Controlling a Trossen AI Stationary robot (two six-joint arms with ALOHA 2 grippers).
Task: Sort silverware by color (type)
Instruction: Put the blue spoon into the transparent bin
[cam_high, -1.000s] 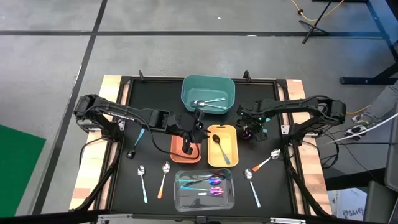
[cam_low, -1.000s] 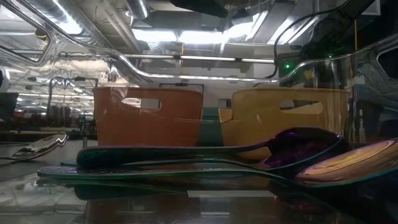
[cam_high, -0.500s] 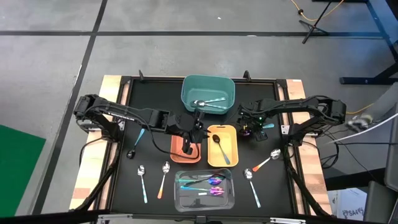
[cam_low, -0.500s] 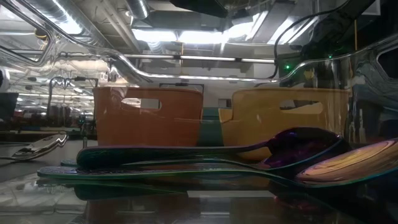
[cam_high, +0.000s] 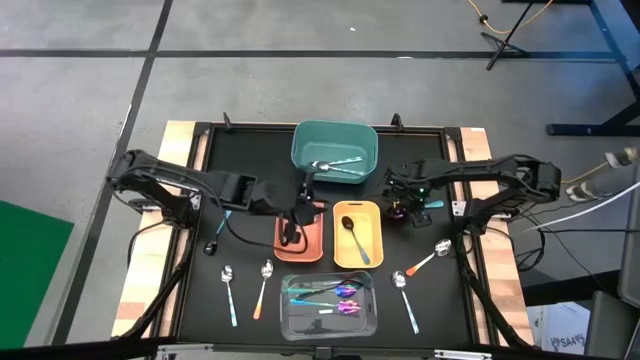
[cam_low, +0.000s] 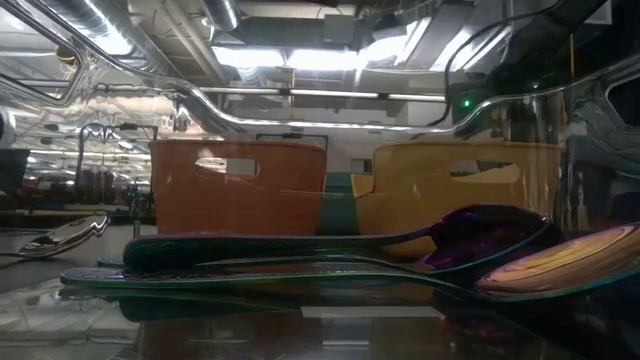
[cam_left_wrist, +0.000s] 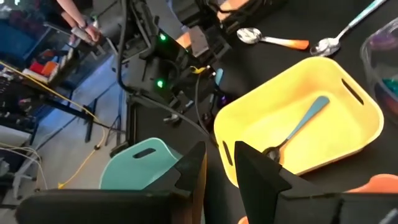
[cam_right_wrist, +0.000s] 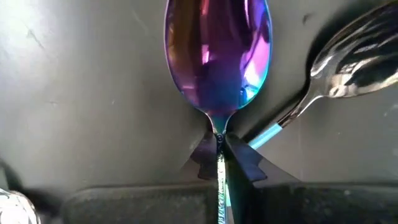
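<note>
Beside yellow bin (cam_high: 358, 236) | right end effector (cam_right_wrist: 221, 155) grips iridescent spoon (cam_right_wrist: 217, 53)

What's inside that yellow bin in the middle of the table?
The yellow bin holds one black-headed spoon, lying lengthwise. The left wrist view shows the same single spoon with a teal handle on its floor. Nothing else shows in it, though the near wall hides a strip of the floor there.

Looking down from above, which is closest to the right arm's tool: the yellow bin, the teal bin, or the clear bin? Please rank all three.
From the right tool, which grips an iridescent spoon:
1. Yellow bin, just beside it toward the table's middle.
2. Teal bin, at the table's far edge.
3. Clear bin, at the near edge.
</note>
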